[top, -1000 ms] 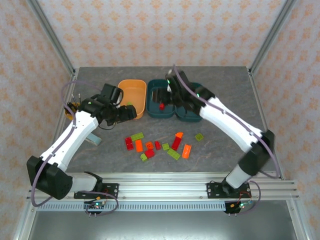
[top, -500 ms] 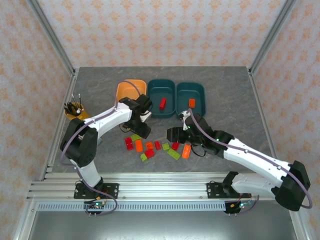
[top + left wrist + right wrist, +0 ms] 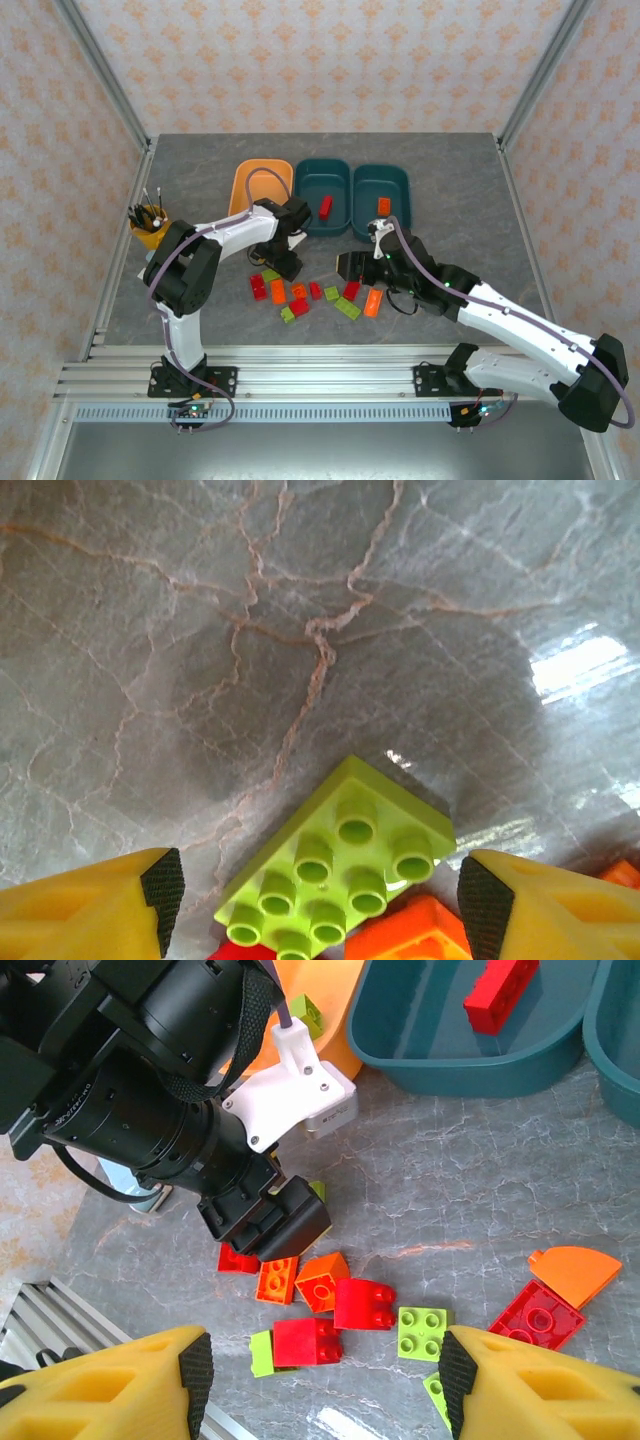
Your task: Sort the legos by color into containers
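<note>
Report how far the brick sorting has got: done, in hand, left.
Done: one red brick in the middle tray, one orange brick in the right tray, a green one seemingly in the orange tray. In hand: nothing gripped; the left gripper is open over a green brick, the right gripper open above the pile. Left: that pile on the table, about a dozen.

Nothing readable is showing: no text, label, brand mark, number or sign is standing out on any surface. In the left wrist view, the studs of the lime green lego [image 3: 335,880] are looking plain, any embossing on them being too faint to read.
</note>
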Tool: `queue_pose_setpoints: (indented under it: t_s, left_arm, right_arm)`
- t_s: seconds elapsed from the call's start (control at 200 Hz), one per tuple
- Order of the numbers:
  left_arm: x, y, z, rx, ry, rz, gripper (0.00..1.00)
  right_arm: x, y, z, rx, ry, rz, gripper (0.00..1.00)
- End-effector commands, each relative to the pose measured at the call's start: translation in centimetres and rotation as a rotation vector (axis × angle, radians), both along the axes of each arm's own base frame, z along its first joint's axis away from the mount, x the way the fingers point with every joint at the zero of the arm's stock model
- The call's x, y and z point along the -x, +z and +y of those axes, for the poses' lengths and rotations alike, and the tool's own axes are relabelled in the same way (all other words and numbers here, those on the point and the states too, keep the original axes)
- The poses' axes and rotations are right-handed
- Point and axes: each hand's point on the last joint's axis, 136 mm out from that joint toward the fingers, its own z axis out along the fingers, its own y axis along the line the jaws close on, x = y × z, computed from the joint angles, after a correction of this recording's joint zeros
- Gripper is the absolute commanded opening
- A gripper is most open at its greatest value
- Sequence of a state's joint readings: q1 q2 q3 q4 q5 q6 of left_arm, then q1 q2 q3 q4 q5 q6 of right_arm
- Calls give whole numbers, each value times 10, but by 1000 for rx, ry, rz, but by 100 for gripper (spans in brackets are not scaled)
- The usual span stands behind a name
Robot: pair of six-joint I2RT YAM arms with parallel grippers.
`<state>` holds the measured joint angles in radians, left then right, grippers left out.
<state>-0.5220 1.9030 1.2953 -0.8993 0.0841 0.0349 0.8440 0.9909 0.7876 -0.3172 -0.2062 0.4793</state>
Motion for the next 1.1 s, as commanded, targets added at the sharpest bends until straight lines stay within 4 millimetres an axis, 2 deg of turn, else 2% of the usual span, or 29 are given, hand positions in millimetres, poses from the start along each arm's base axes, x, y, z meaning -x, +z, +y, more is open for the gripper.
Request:
queue_pose_setpoints:
  t_s: [0.0,0.045,0.06,0.12,0.2,0.315,0.46,0.59,0.766,0.941,1.096]
  left_arm:
    - [-10,2,1,-19,1,-47,72]
    - [-8,0,1,-15,7,-41,69]
    - [-6,-8,2,-26,9,-17,68]
    - [-2,-13,3,-28,21,2,63]
    - [1,-16,4,-22,40,20,56]
    - [4,-17,7,-22,76,24,50]
    - [3,-17,12,-5,146,7,50]
    - [6,-18,14,-5,164,18,54]
    - [13,-23,13,3,164,41,52]
    - [14,-26,13,-5,164,55,43]
    - [7,-20,13,-4,174,18,36]
  right_arm:
    - [-4,13,1,-11,-20,-13,63]
    - [-4,13,2,-13,-20,-11,63]
    - [-5,13,2,-12,-21,-11,63]
    - [-5,14,2,-12,-24,-12,63]
    - [-7,16,1,-12,-30,-16,63]
    - [-7,16,0,-9,-38,-16,63]
    - [-7,15,1,-13,-40,-9,63]
    - [-7,14,1,-9,-43,-5,63]
    - [-8,13,-1,-7,-53,-2,63]
    - [-9,11,-1,-9,-64,5,63]
    - [-10,14,-2,-12,-70,-2,62]
